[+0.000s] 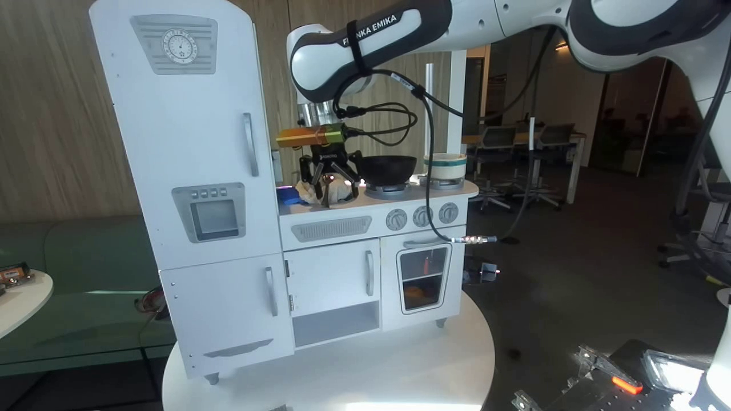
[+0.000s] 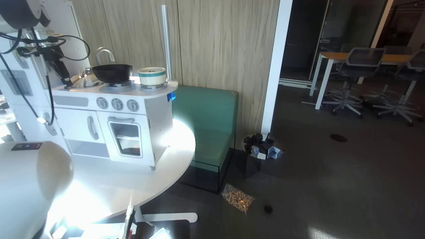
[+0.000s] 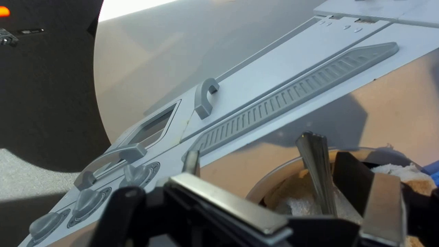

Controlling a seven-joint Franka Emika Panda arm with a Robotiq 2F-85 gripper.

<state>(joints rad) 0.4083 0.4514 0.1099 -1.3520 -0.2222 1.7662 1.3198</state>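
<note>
We find the gripper (image 1: 337, 193) empty, jaws apart, with a metal handle (image 3: 316, 171) between them, standing in the basin (image 3: 271, 176). Good practice, we judge, is slow, straight movement — clear of handle and rim. The tan worktop (image 3: 398, 96) bears a shadow; office chairs (image 1: 498, 138) stand well beyond.
</note>
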